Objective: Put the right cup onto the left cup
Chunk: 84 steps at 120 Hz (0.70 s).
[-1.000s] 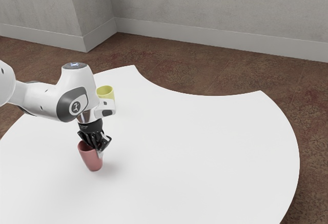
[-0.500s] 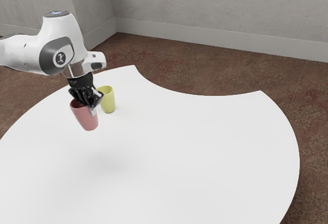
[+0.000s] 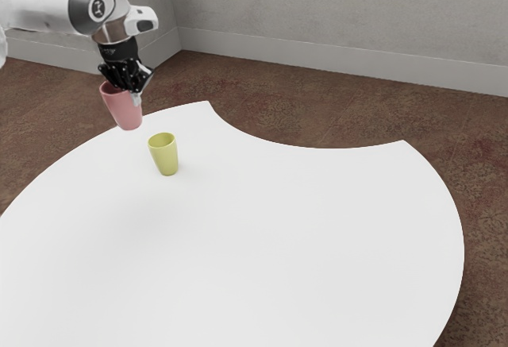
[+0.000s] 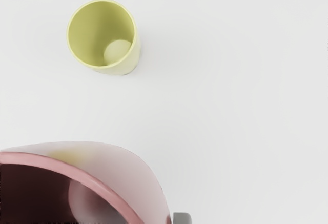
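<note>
Pinching: gripper gripped the pink cup by its rim
Cup feel: seemed light, stiff (perhaps slick)
Best hold: that rim suited

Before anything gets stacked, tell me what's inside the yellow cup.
Inside the yellow cup I see bare inner wall and a paler bottom, with nothing lying on them. The near rim covers the wall just beneath it and the bottom's edge there; I cannot tell about those.
</note>
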Each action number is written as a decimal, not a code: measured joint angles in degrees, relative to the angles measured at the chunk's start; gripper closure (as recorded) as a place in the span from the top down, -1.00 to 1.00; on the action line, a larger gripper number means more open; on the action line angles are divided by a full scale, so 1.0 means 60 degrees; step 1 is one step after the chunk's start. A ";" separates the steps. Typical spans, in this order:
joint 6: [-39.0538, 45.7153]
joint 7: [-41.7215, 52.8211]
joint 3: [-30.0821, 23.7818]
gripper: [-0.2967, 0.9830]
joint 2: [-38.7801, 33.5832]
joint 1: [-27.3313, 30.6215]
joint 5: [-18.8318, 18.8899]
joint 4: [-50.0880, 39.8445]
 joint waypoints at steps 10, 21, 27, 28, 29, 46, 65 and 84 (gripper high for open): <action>-0.0182 0.0075 0.0003 -0.69 0.0982 0.0048 -0.0062 0.1120; -0.0275 0.0200 -0.0063 -0.69 0.1982 0.0287 -0.0292 0.2360; -0.0301 0.0263 -0.0095 -0.69 0.2414 0.0399 -0.0376 0.2903; -0.0305 0.0273 -0.0098 -0.69 0.2474 0.0423 -0.0390 0.2973; -0.0307 0.0283 -0.0102 -0.69 0.2532 0.0446 -0.0406 0.3036; -0.0178 0.0440 -0.0128 -0.69 0.3344 0.0806 -0.0627 0.3569; 0.0169 0.0630 -0.0195 -0.69 0.3898 0.1171 -0.0705 0.4000; 0.0599 0.0797 -0.0336 -0.69 0.4339 0.1273 -0.0808 0.4126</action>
